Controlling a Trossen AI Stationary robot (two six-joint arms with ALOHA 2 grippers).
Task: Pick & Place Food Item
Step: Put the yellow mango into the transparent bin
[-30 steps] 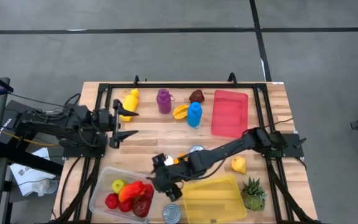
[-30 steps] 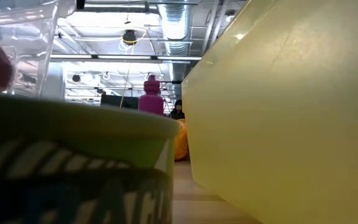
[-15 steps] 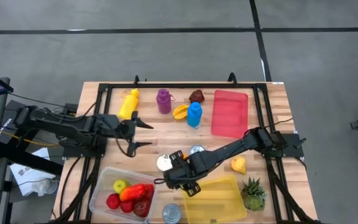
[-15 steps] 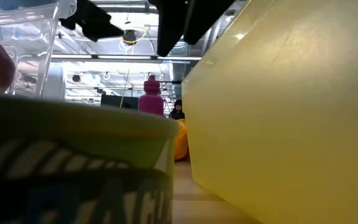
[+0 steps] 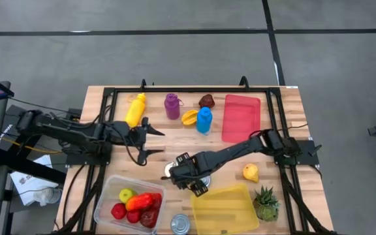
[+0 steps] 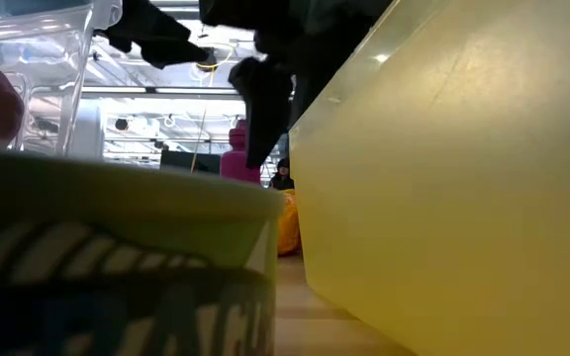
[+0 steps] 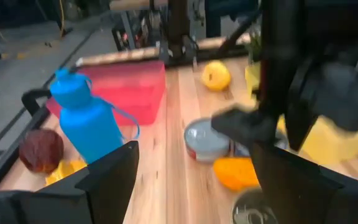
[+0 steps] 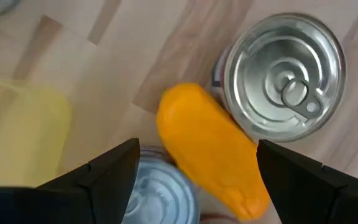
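So the right gripper [image 8: 194, 177] is hovering straight over the smooth orange oblong food piece [image 8: 213, 152], fingers spread wide and holding nothing, looking lined up for a grab. That piece is lying wedged between two silver tin cans [image 8: 283, 79]. Farther past the cans, the left gripper [image 5: 150, 142] is waiting, also spread and empty.

Shiny ribbed metal can [image 8: 283, 86], matt orange plastic food [image 8: 211, 149], pale wood-grain table [image 8: 104, 56].

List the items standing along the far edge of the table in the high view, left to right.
yellow bottle → purple bottle → orange piece → blue bottle → red tray. The brown item sits above the blue bottle, so its place is unclear.
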